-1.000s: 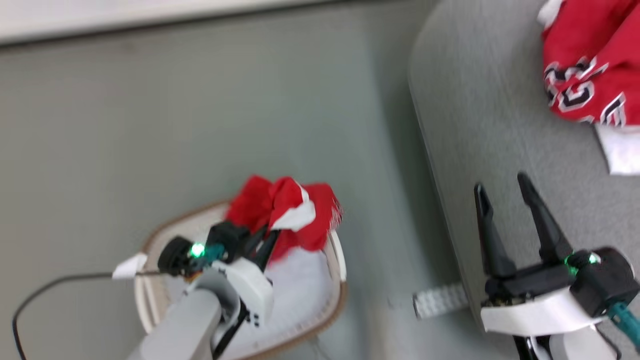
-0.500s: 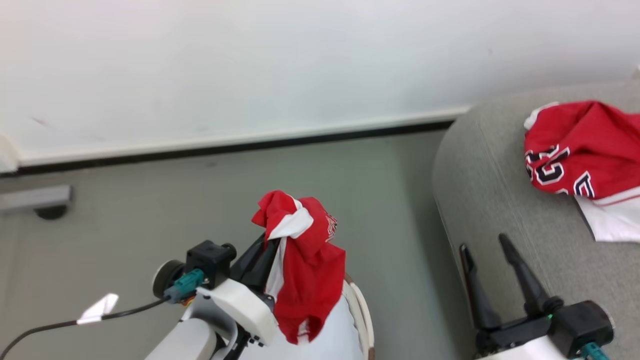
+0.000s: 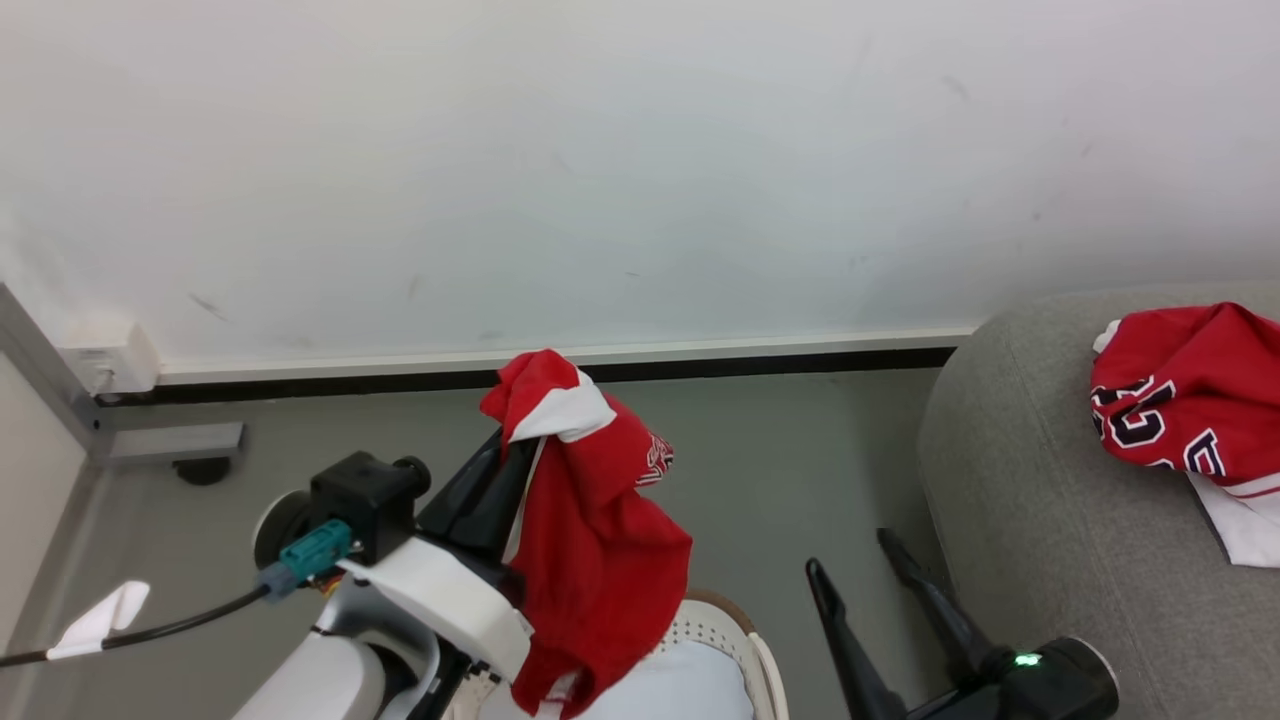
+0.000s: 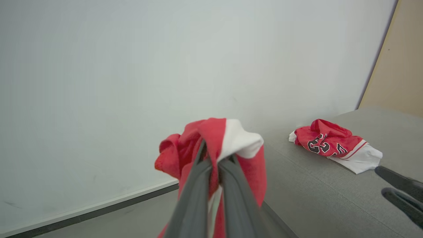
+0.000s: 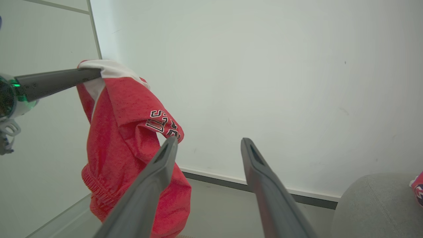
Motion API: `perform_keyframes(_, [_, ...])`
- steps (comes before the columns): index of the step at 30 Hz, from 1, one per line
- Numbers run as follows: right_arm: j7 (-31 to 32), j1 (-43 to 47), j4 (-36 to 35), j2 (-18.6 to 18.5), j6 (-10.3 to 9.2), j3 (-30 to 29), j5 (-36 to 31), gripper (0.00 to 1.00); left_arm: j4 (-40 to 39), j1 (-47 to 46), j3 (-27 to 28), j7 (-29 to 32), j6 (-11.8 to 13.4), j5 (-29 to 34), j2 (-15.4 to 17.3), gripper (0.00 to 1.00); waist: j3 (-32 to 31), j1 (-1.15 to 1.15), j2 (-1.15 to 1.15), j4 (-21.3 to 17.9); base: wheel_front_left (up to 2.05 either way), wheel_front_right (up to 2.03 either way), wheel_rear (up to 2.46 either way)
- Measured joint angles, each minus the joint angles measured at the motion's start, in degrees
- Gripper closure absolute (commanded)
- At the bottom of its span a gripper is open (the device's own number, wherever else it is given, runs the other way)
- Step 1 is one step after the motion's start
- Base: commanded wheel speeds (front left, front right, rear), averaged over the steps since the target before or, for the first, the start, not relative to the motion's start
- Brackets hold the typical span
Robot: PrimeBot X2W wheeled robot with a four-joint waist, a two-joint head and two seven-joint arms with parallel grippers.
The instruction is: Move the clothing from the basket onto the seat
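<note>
My left gripper (image 3: 515, 442) is shut on red shorts (image 3: 592, 545) with white trim, part of the clothing. They hang from its fingertips above the basket (image 3: 748, 640), of which a stretch of holed wall and brown rim shows at the bottom edge. In the left wrist view the gripper (image 4: 216, 158) pinches the bunched cloth (image 4: 246, 162). A red jersey (image 3: 1180, 400) with dark numbers lies on the grey seat (image 3: 1040, 500) at the right. My right gripper (image 3: 850, 555) is open and empty by the seat's front edge, and its own view (image 5: 209, 141) shows the hanging shorts (image 5: 125, 132) to the left.
A pale sheet (image 3: 680, 690) lies in the basket. A white wall with a dark baseboard (image 3: 750, 362) runs behind. A wall socket (image 3: 110, 360) and a grey bracket (image 3: 175, 440) sit at the left. A black cable (image 3: 150, 630) trails from my left wrist. Grey floor separates basket and seat.
The head camera has tilted up, bringing the wall into view. My left gripper has lifted the red shorts out of the basket. The right gripper stays open.
</note>
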Motion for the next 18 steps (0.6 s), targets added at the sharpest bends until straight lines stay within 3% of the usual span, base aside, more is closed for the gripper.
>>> perform_keyframes(11, [0.0, -4.2, 1.1, 0.0, 0.00, 12.6, 2.2, 0.00, -8.7, 0.9, -2.1, 4.4, 1.2, 0.1, 0.8, 1.00, -1.2, 0.00, 0.00, 2.5, 0.00, 0.00, 0.00])
perform_keyframes(18, [0.0, -10.1, 5.5, 0.0, 0.00, 15.8, 3.0, 0.00, -11.0, 0.7, -4.9, 6.3, 0.9, 0.6, -0.2, 1.00, -0.9, 0.01, 0.00, 3.5, 0.00, 0.00, 0.00])
